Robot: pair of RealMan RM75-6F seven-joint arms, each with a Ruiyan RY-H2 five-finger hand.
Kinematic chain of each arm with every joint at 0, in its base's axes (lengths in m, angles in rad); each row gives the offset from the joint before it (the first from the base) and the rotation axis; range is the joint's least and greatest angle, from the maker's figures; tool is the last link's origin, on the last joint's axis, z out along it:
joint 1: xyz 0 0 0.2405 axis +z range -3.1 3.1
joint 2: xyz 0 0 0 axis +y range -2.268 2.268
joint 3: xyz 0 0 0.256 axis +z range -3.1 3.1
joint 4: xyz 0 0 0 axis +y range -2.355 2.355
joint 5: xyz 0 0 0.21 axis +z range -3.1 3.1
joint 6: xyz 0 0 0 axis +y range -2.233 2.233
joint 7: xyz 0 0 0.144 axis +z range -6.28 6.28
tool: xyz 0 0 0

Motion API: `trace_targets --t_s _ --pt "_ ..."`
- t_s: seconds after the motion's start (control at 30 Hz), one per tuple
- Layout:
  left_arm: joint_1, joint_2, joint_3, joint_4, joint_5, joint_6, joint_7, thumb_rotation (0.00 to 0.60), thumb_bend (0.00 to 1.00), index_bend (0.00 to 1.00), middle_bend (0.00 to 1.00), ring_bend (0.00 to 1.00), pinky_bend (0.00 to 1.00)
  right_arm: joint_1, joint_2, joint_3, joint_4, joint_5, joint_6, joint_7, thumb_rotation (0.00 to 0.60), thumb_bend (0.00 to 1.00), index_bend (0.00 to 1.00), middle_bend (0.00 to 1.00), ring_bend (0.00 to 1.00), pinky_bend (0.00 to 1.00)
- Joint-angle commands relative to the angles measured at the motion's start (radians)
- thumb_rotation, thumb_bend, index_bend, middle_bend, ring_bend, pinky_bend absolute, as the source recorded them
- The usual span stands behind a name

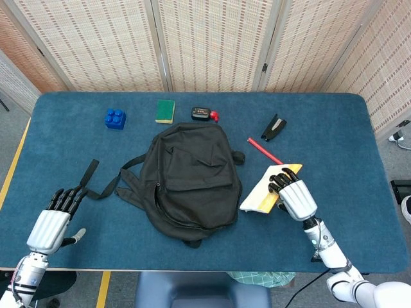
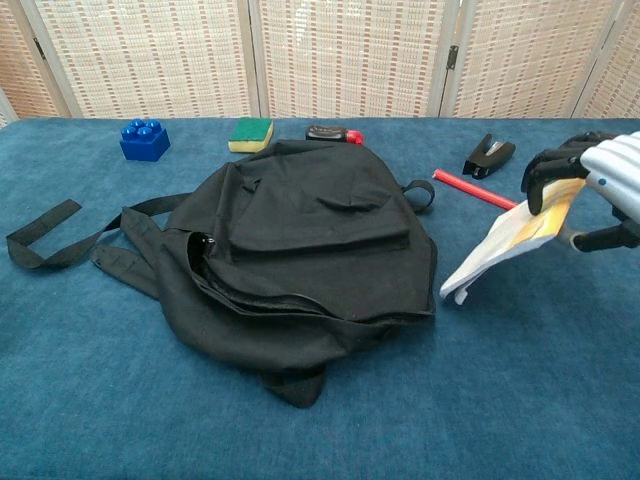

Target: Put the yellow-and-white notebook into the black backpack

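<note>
The black backpack (image 1: pixel 189 179) (image 2: pixel 300 250) lies flat in the middle of the blue table, its zipper opening gaping along the near left side. My right hand (image 1: pixel 294 197) (image 2: pixel 600 185) grips the yellow-and-white notebook (image 1: pixel 266 189) (image 2: pixel 510 240) by its right end and holds it tilted, the raised end in the hand, the low left corner near the table beside the backpack. My left hand (image 1: pixel 54 218) hovers open at the table's near left corner, fingers spread, holding nothing. The chest view does not show it.
A red candle (image 1: pixel 264 151) (image 2: pixel 474 189) lies just beyond the notebook. A black stapler (image 1: pixel 273 127), a black-and-red device (image 1: pixel 204 114), a green-yellow sponge (image 1: pixel 165 110) and a blue brick (image 1: pixel 115 119) line the far side. The backpack strap (image 1: pixel 90 179) trails left.
</note>
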Motion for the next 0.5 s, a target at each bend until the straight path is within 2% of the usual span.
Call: trace_targets --t_s 0.03,0.2,0.5 --pt "-0.053 0.024 -0.019 -0.011 0.022 -0.053 -0.023 0.6 0.31 0.02 0.05 0.09 0.0 0.011 0.013 0.038 0.005 -0.011 0.084 -0.015 0.6 0.46 0.81 0.42 0.37 0.24" --pt "-0.152 0.056 -0.043 -0.026 0.041 -0.165 -0.067 0.6 0.31 0.03 0.05 0.09 0.0 0.037 0.053 0.085 -0.027 -0.02 0.171 -0.042 0.6 0.46 0.83 0.44 0.4 0.25" --pt "-0.313 0.054 -0.068 -0.039 0.056 -0.35 -0.113 0.6 0.31 0.06 0.05 0.09 0.0 0.075 0.154 0.148 -0.161 -0.029 0.241 -0.136 0.6 0.46 0.87 0.47 0.43 0.26"
